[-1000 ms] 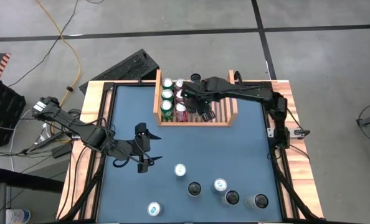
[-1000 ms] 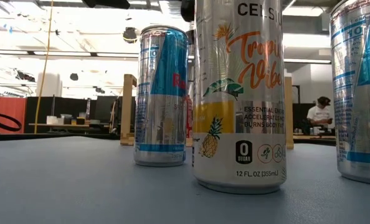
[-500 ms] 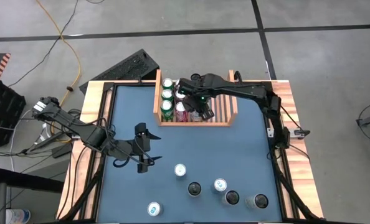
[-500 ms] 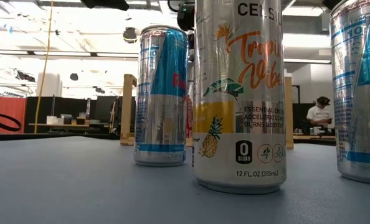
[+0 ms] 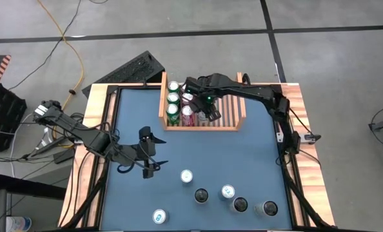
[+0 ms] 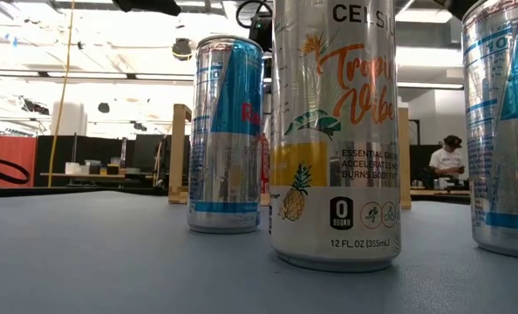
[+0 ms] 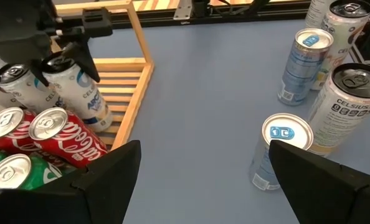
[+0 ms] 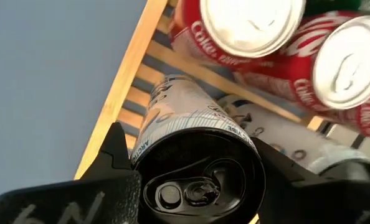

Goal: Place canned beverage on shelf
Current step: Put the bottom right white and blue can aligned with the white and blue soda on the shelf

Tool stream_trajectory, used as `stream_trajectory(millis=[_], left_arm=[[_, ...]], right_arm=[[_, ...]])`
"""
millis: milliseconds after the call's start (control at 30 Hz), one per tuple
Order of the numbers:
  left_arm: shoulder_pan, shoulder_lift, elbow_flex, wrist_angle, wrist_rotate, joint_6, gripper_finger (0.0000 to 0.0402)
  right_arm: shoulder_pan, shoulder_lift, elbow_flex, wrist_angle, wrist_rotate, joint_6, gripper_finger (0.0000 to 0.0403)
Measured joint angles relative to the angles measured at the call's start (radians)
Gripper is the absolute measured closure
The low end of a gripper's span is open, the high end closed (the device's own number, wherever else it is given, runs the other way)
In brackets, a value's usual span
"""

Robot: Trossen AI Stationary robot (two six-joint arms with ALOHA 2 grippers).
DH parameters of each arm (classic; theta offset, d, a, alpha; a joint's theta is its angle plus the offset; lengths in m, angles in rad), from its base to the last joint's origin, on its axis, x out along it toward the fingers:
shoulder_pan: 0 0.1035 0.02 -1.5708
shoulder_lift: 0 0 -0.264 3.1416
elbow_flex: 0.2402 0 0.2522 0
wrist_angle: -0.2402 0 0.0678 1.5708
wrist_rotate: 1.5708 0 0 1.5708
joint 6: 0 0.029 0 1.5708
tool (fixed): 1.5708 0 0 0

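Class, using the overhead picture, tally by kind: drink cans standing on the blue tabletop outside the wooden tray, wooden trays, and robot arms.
Upright metal drink cans outside tray: 6
Light-wood slatted tray: 1
Dark robot arms: 2
Total: 9

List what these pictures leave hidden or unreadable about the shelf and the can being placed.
- High view: the right gripper and its arm cover the held can and part of the shelf.
- Low view: the Celsius can up close blocks the shelf's middle.
- Left wrist view: the shelf's far end is cut off by the edge.
- Right wrist view: whether the white can rests on the slats is hidden by the can itself.
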Motion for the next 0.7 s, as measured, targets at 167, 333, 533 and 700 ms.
stream_trajectory(millis=[167, 333, 533, 700], left_arm=[[0.000, 0.000, 0.000, 0.000, -0.003, 0.000, 0.0060], [0.000, 0.000, 0.000, 0.000, -0.003, 0.000, 0.0060], [0.000, 0.000, 0.000, 0.000, -0.003, 0.000, 0.0060], [0.000, 0.000, 0.000, 0.000, -0.003, 0.000, 0.0060]], right_arm=[[0.001, 0.000, 0.000, 0.007, -0.002, -0.007, 0.0236], [0.001, 0.000, 0.000, 0.019, -0.016, -0.008, 0.0235], [-0.002, 0.000, 0.000, 0.027, -0.026, -0.008, 0.0227], [-0.005, 0.000, 0.000, 0.027, -0.026, -0.007, 0.0214]])
